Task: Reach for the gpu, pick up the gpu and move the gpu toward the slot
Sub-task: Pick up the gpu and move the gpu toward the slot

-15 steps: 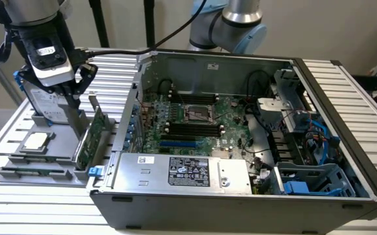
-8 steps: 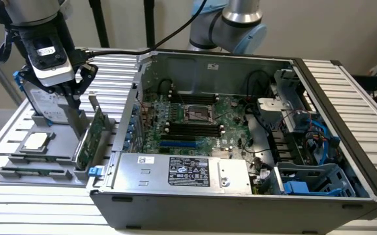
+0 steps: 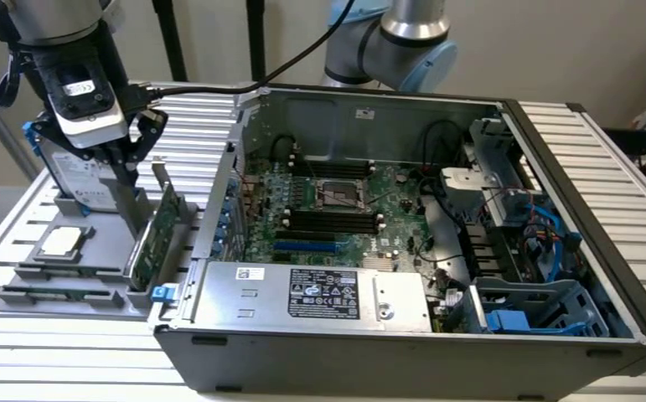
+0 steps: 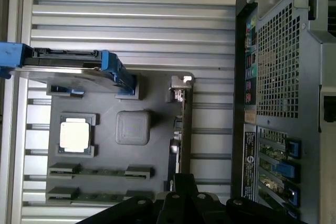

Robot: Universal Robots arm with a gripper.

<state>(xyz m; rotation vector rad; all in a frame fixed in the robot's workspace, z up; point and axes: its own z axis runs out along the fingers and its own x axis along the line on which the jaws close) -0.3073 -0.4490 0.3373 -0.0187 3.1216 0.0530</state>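
the claw (image 3: 129, 167), clenched and seemingly empty, hangs over the gpu (image 3: 166, 219), which stands on edge in its tray (image 3: 32, 299) so its top edge is exposed for a grab.

A work table (image 3: 77, 356) of pale metal slats, laid side by side with narrow gaps, is seen carrying two things. An open desktop computer case (image 3: 412, 356) is laid on its side on the slats, its interior turned upward. A flat grey parts tray (image 3: 77, 303) is set directly on the slats just beside the case's rear panel, a narrow strip of bare slats being left between them. More bare slats are shown beyond the tray, away from the case.
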